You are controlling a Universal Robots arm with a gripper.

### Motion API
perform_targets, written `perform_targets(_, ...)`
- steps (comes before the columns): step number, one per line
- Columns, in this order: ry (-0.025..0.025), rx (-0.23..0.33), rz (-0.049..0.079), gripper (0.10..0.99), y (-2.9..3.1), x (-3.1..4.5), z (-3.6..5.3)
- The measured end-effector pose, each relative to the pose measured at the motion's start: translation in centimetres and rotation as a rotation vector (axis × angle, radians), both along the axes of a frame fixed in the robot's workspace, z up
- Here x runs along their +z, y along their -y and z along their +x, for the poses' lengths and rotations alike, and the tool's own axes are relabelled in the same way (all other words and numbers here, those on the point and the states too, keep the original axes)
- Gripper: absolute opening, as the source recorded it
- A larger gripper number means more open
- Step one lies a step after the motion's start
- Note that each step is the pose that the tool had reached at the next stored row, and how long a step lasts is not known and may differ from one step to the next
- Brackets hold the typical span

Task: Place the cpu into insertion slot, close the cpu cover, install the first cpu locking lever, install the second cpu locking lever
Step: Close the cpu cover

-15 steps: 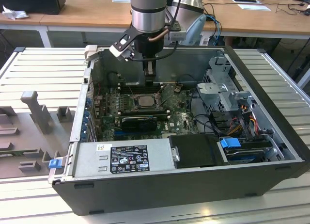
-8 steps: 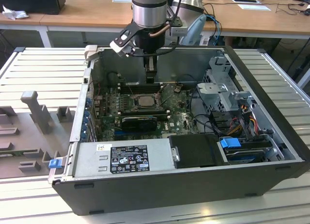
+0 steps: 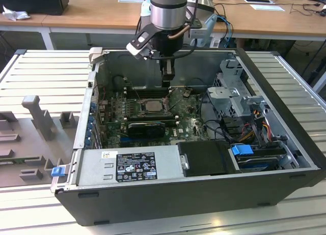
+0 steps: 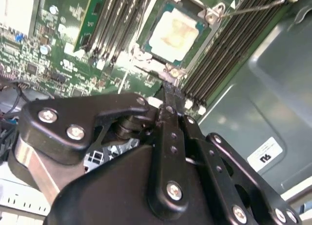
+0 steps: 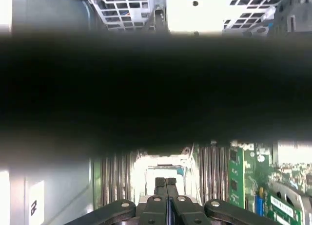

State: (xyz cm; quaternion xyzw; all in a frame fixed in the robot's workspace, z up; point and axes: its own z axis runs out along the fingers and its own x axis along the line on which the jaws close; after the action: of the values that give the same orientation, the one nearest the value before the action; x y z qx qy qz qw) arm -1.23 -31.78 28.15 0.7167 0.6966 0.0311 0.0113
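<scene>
Already the small pale silver-beige square cpu [image 4: 173,32] sits in the grey-rimmed square insertion slot [image 4: 170,71]; we see black jaws pinched together, empty, beside its rim, likely to push

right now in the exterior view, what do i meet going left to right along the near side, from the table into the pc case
grey moulded fixture → blue tab → silver power supply box → black panel → blue drive tray
</scene>
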Motion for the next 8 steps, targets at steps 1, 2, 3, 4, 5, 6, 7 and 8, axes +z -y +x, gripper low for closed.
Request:
perform_targets(1, 0.0, 0.0, 0.0, 0.106, 0.0, -0.03, 0.03)
perform_targets(2, -0.0001, 0.0, 0.0, 0.106, 0.0, -0.06, 0.07)
perform_targets(3, -0.0001, 0.0, 0.0, 0.106, 0.0, -0.07, 0.16)
perform_targets(4, -0.0002, 0.0, 0.0, 0.106, 0.0, -0.08, 0.23)
perform_targets(5, 0.0, 0.0, 0.0, 0.106, 0.0, -0.09, 0.38)
perform_targets(6, 0.0, 0.0, 0.0, 0.106, 0.0, -0.1, 0.49)
perform_targets(7, 0.0, 0.0, 0.0, 0.106, 0.0, -0.1, 0.59)
perform_targets(8, -0.0001, 0.0, 0.0, 0.106, 0.0, -0.1, 0.78)
